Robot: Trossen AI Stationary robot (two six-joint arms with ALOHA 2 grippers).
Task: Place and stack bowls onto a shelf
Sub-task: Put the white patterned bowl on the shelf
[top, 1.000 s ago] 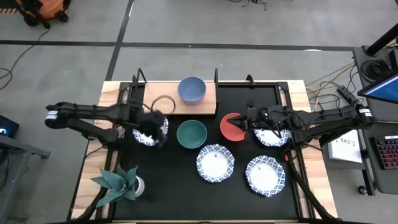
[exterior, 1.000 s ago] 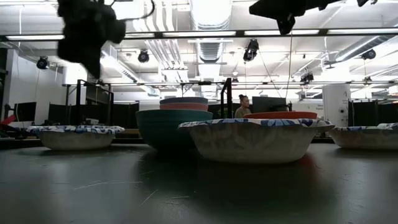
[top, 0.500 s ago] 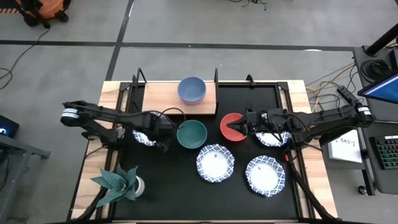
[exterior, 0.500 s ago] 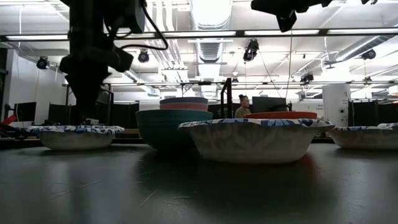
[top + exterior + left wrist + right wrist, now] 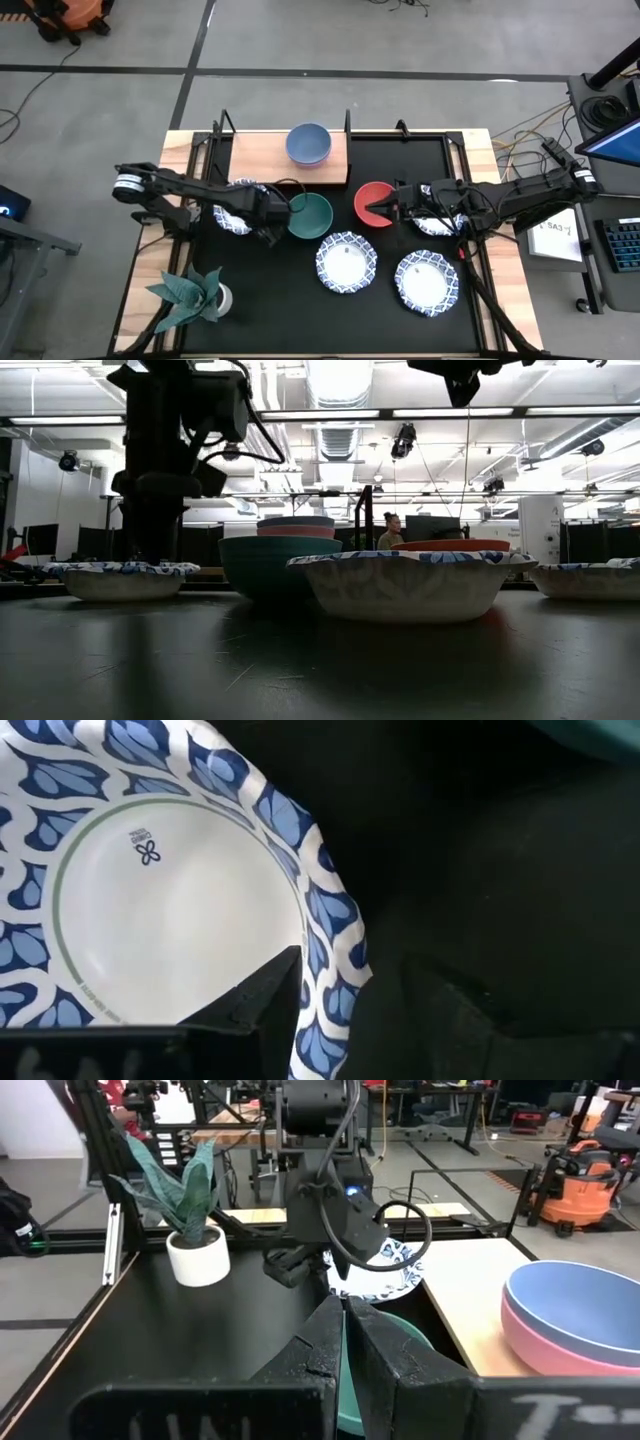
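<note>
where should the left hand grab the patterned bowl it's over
By the rim of the patterned bowl on its green bowl side. The left hand already straddles that thin upturned edge, one finger inside, one outside; it sits upright, so come from above.

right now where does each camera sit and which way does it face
High: overhead, straight down on table; left arm, right arm show.
Low: table height, across bowls into room; left arm shows.
Left wrist: down onto patterned bowl; own fingers straddle its rim.
Right wrist: across table at left arm; own fingers.
Both wrists share that bowl.
</note>
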